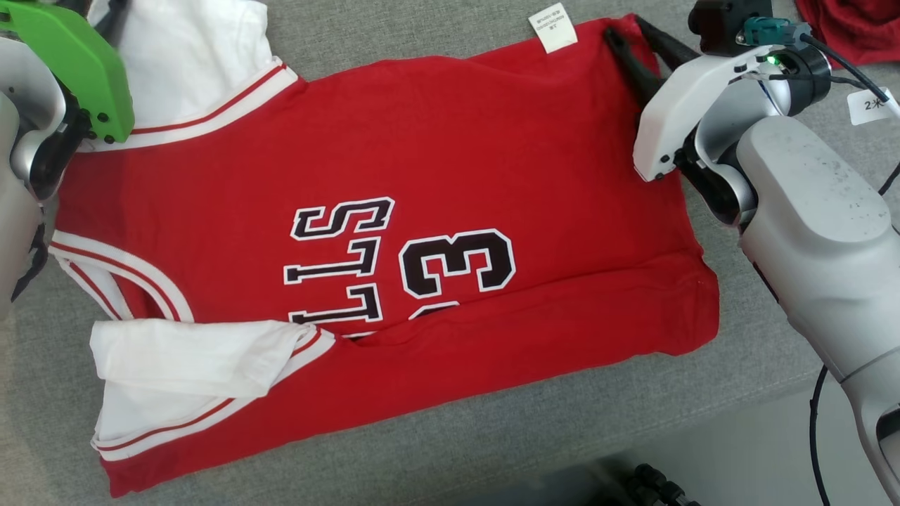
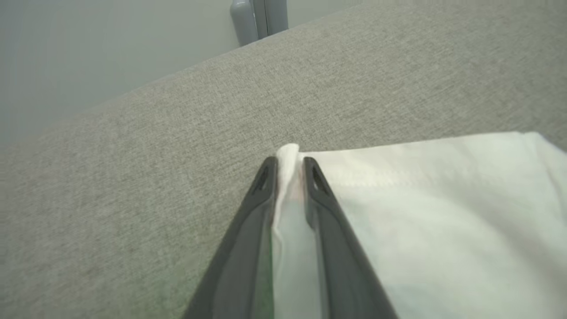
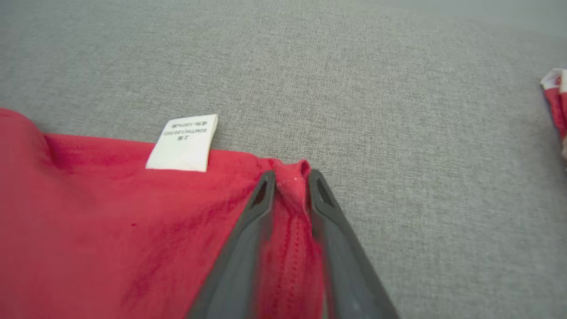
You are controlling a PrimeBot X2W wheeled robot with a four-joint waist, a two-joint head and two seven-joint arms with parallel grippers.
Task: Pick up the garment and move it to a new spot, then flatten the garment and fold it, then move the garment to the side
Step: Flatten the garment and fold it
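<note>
1. Left gripper [image 2: 290,170]: I see both dark fingers drawn close, pinching a white edge of the jersey [image 2: 421,208] between the tips.
2. Right gripper [image 3: 292,181]: fingers likewise drawn close, with a red corner bunched between the tips.
3. Left wrist: green cover [image 1: 77,63] at the head view's upper left.
4. Right forearm [image 1: 815,232]: pale, rising from the lower right, with the wrist angled inward.

That red jersey [image 1: 422,176] is lying flat on the grey fabric surface [image 1: 457,436], white-trimmed armholes left, black "3" and lettering face up, near edge folded over, white tag [image 1: 553,27] on the far edge.
</note>
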